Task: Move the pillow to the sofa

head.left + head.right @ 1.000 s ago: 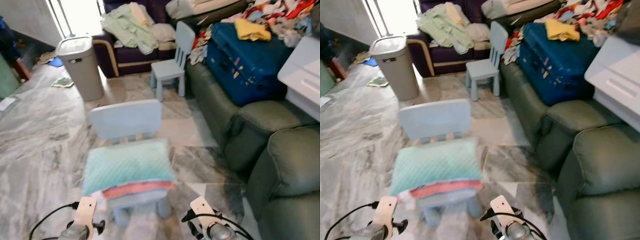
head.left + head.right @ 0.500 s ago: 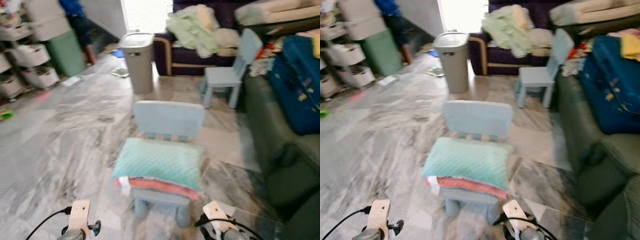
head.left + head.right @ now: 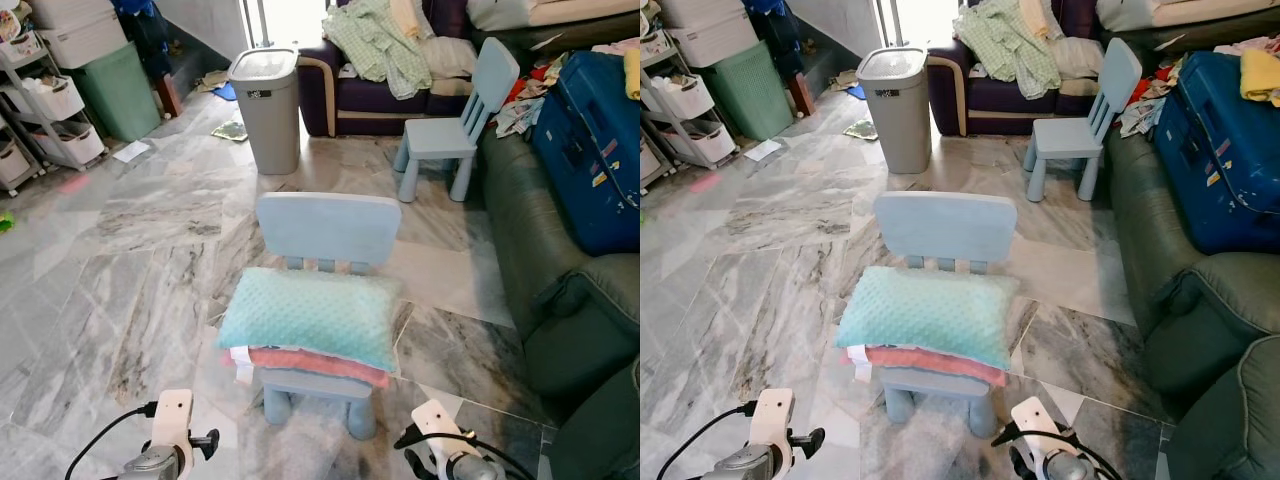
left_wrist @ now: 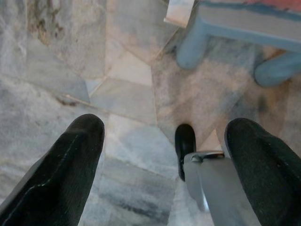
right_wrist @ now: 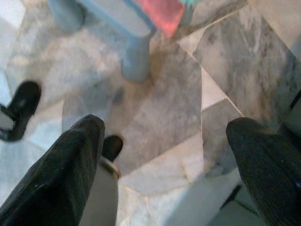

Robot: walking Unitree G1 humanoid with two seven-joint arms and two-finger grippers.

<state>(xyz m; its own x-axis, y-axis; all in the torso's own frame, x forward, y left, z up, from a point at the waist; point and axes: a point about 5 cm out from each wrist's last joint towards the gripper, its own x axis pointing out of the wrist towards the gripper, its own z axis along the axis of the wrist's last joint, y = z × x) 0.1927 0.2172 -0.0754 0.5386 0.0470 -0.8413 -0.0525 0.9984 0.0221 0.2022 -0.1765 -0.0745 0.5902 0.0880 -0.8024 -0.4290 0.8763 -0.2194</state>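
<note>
— What is found changed against the earlier pictures?

— Only the camera's aim is changed: the whole scene has swung, and the blur is gone. Nothing on the small chair [image 3: 325, 235] is seen to have shifted.

— How are the grippers held?

— Nearest, the left gripper [image 4: 164, 160] and the right gripper [image 5: 164, 160] are hung low over the marble floor [image 3: 150, 260], fingers spread wide, nothing held.

— And the pillow?

— The teal pillow [image 3: 312, 316] is laid across the chair's seat, on folded pink and white cloth [image 3: 318, 364], just beyond the grippers. The green sofa [image 3: 560, 270] is seen to the right, with a blue suitcase [image 3: 590, 140] on it farther back. Farther off, a grey bin [image 3: 268, 108] and a second small chair [image 3: 455, 125] are placed.
</note>
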